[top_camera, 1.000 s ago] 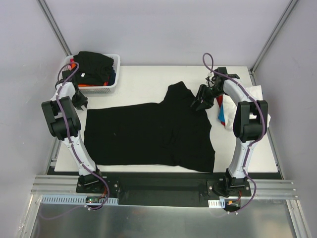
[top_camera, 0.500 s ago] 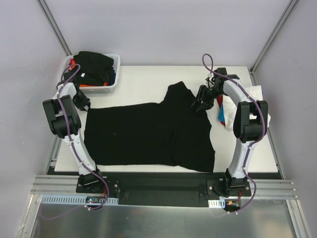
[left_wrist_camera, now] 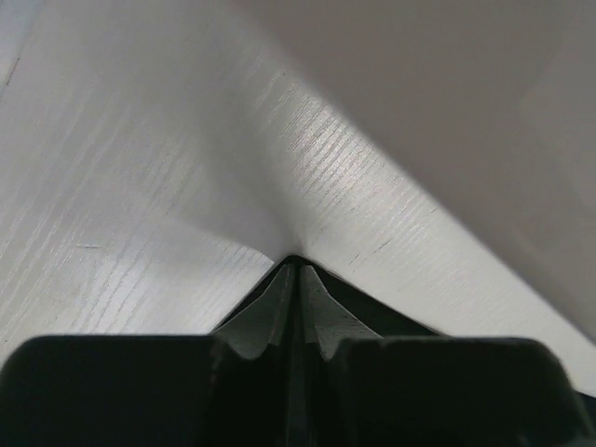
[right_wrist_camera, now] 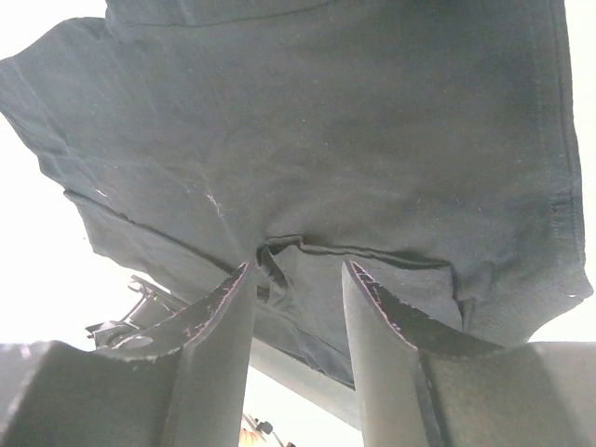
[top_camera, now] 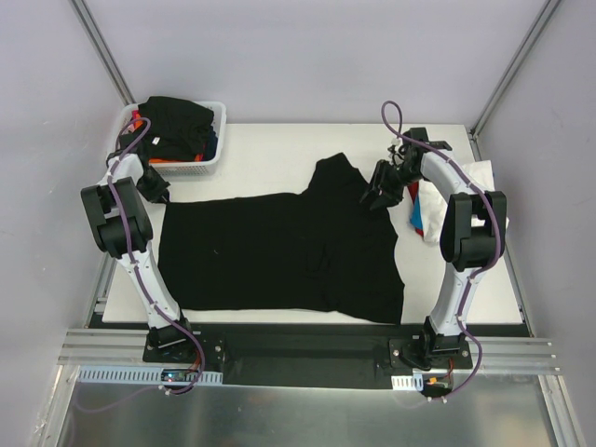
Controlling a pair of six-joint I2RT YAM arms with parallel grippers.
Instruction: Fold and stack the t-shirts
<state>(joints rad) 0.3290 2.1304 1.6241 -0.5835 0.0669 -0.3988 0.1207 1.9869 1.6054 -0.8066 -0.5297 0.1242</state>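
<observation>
Where the large black cloth t-shirt lies spread flat on the white surface, the right pincer stands half open at its far right edge, tips above the cloth, a wrinkle between them. The left pincer is pinched fully closed on the shirt's far left corner.

The black t-shirt is looking like soft matt cloth, flecked with pale lint and stitched along its hems. The tabletop is showing a white satin finish with a fine wood-like grain. At the upper left of the top view, the basket is looking like white mesh plastic. The right gripper is showing dark, hard fingers with scuffed edges
</observation>
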